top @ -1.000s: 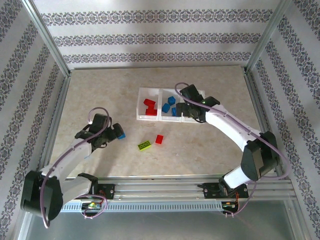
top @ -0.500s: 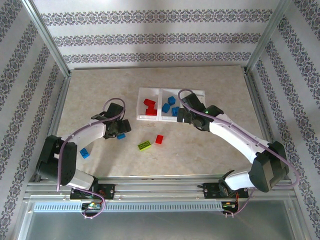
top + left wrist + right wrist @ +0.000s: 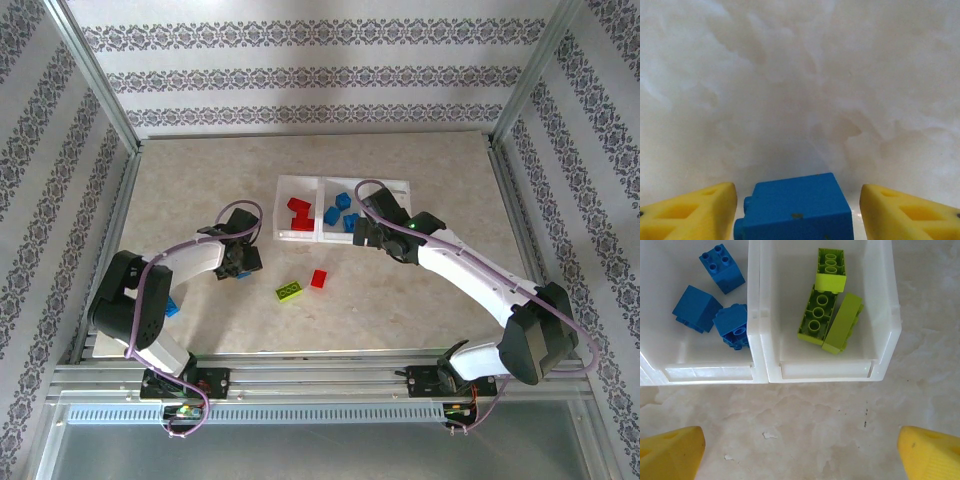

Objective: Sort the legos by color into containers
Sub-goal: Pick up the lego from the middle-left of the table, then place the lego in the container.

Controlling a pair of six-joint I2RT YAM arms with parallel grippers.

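Bricks lie in all three compartments of the tray [image 3: 298, 237], and you can place everything else from there. The red bricks [image 3: 298, 211] are in its left compartment. The blue bricks [image 3: 695, 307], three of them, are in the middle one. Three lime bricks [image 3: 818, 320] lie in the right one, two of them touching side by side.

Your left tool [image 3: 240, 262] is down at the surface [image 3: 200, 180], off the tray's left end and a little to its near side. Its fingers [image 3: 690, 215] stand open on either side of a loose blue brick [image 3: 795, 210]. In the left wrist view one finger is just beside the brick and the other leaves a clear gap, so you have no grip on it and it sits on the surface.

Your right tool [image 3: 367, 232] hangs over the tray's near wall where the middle and right compartments meet. Its yellow fingers [image 3: 670, 452] are spread wide, with bare surface between them and nothing held.

Three more bricks lie outside the tray. A single red brick [image 3: 319, 278] and a single lime brick [image 3: 290, 291] lie close together on the tray's near side, below its left and middle compartments. A second blue brick [image 3: 170, 306] lies well apart from the tray, far to its left and nearer the bases, beside the left arm.
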